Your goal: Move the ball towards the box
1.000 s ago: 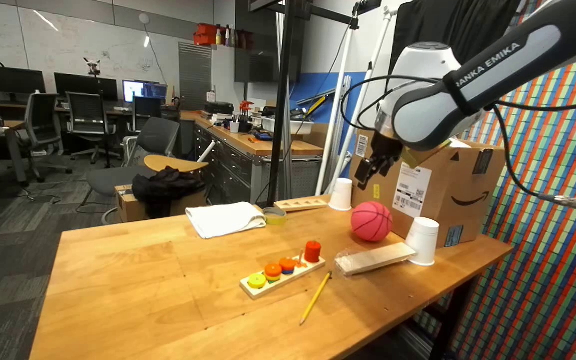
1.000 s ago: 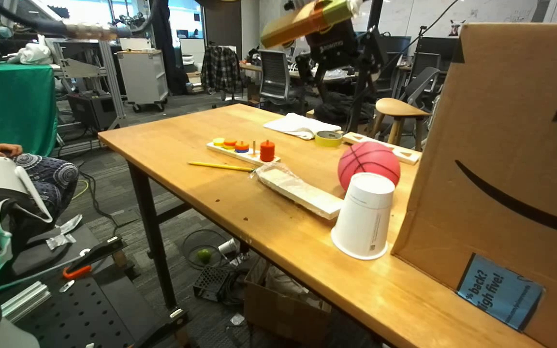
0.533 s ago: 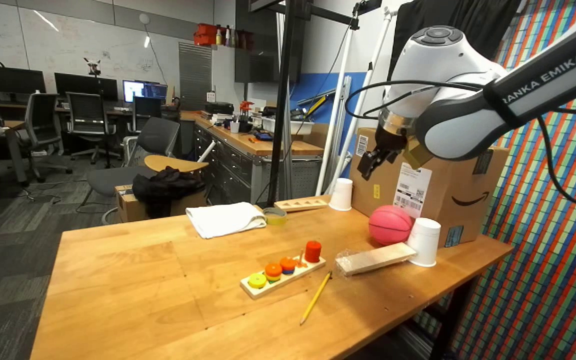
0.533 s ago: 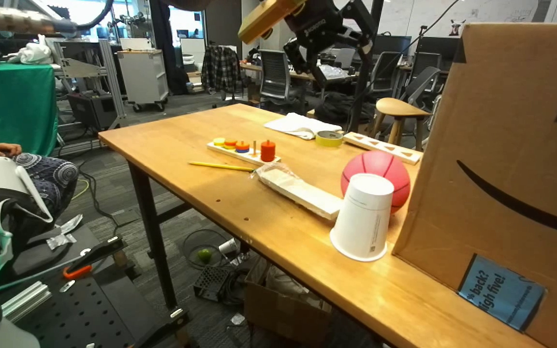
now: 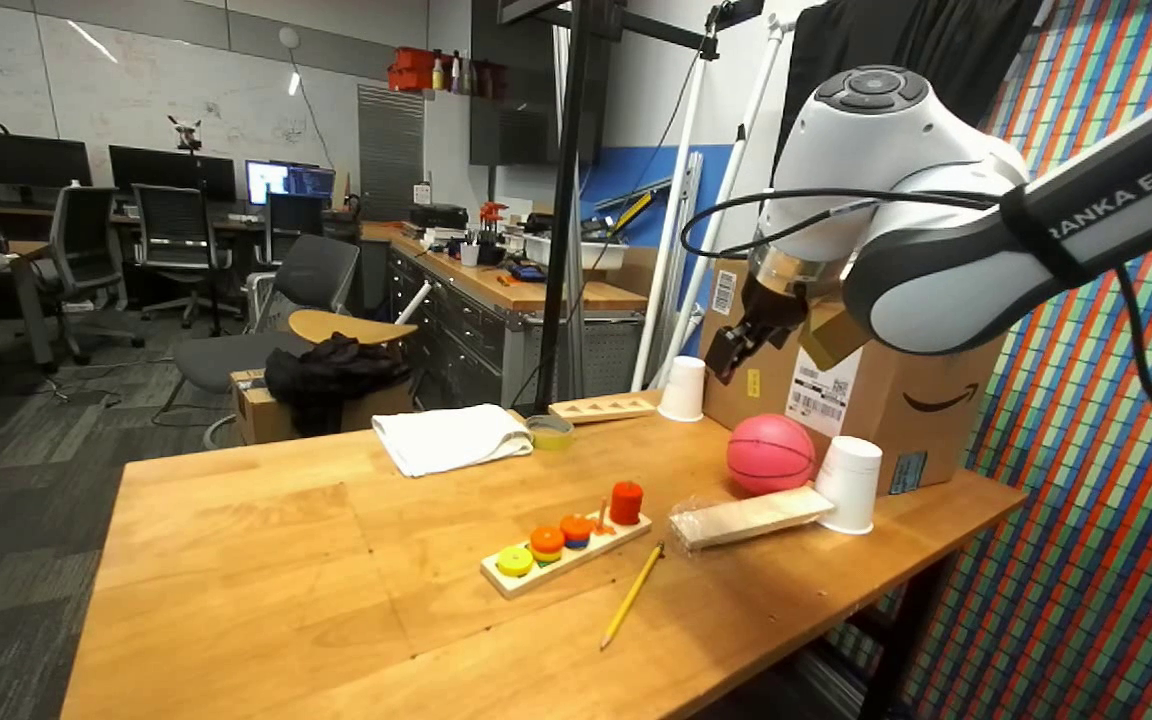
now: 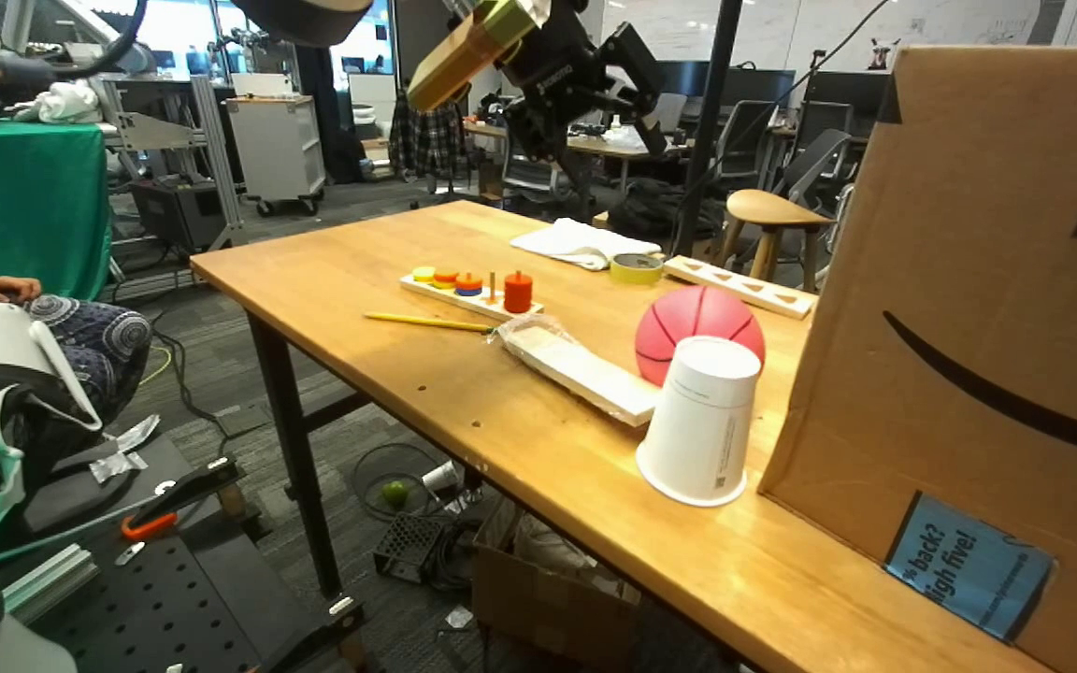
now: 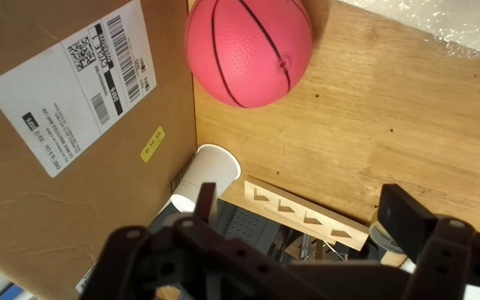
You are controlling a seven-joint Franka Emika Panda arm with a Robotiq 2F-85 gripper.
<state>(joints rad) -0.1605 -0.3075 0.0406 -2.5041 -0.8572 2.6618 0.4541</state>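
Ball [image 5: 771,454] rests on the bench [image 5: 276,560] just beside the box [image 7: 98,166], contact unclear; claw [image 7: 302,200], spread wide and empty, hangs higher near the box; ball judged light, springy, prone to roll, best taken across its widest girth.

The arm [image 5: 951,290] has smooth, rounded white housings [image 5: 866,150], a dark grey button pad [image 5: 871,90], a silver collar [image 5: 786,270], black cables [image 5: 836,192] and a black strap [image 5: 1041,237] beside white letters [image 5: 1131,195] reading "ANKA EMIK". The hand [image 7: 302,204] is black, bearing what look like round screws [image 7: 456,223], though blurred; a yellowish block [image 6: 464,61] adjoins it.
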